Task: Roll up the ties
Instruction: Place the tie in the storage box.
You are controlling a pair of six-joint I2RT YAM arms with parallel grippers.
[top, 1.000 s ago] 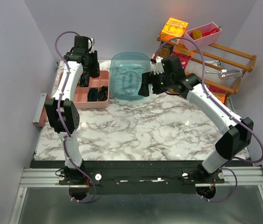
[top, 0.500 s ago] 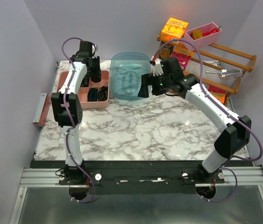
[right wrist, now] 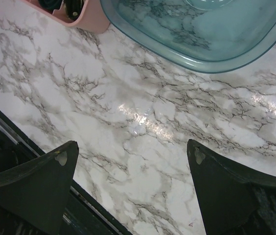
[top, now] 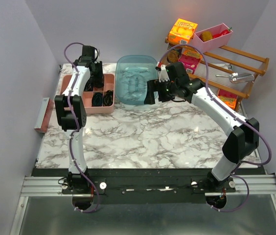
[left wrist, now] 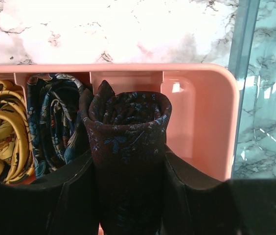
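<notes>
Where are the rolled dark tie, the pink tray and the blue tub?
rolled dark tie point(left wrist: 128, 127), left wrist view, front of the coil.
pink tray point(left wrist: 201, 71), left wrist view, upper rim.
blue tub point(top: 137, 59), top external view, far rim.

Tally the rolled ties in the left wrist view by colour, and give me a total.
yellow rolled tie, in the pink tray: 1
dark blue patterned rolled tie, in the next compartment: 1
dark brown rolled tie, held in the left gripper: 1
Total: 3
</notes>
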